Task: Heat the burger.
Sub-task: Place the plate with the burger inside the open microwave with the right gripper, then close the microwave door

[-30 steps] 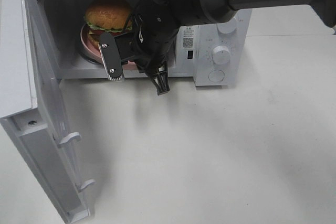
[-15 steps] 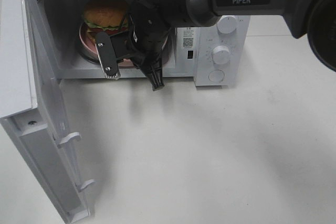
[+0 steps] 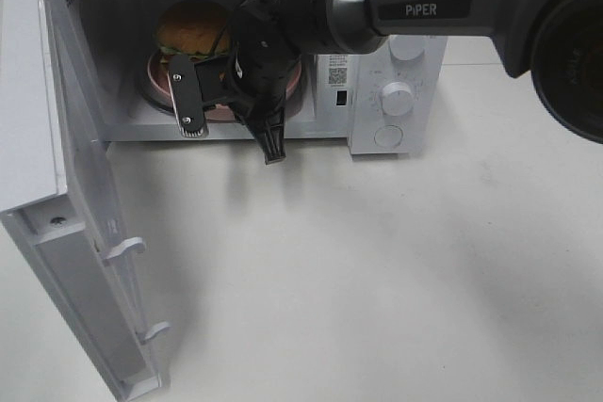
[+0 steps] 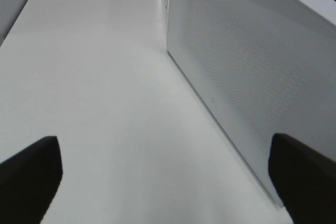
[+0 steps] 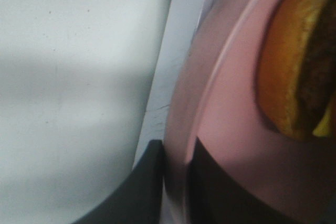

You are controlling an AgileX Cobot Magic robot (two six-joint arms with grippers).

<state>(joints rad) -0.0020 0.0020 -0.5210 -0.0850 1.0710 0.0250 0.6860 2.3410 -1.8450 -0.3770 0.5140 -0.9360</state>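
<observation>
right arm just shoved the pink plate (image 3: 153,74) deeper, so the burger (image 3: 193,27) now sits well inside the microwave (image 3: 396,63). right fingers (image 5: 149,182) still look pinched on the plate's rim, left fingers (image 4: 29,177) spread wide, empty. next i'd guess: let go, back out, shut the door (image 3: 57,185).

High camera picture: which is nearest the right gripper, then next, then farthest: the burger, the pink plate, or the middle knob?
1. Pink plate: its front rim sits between the fingers of the right gripper.
2. Burger: just behind, on that plate.
3. Middle knob: far off on the right of the view.
</observation>
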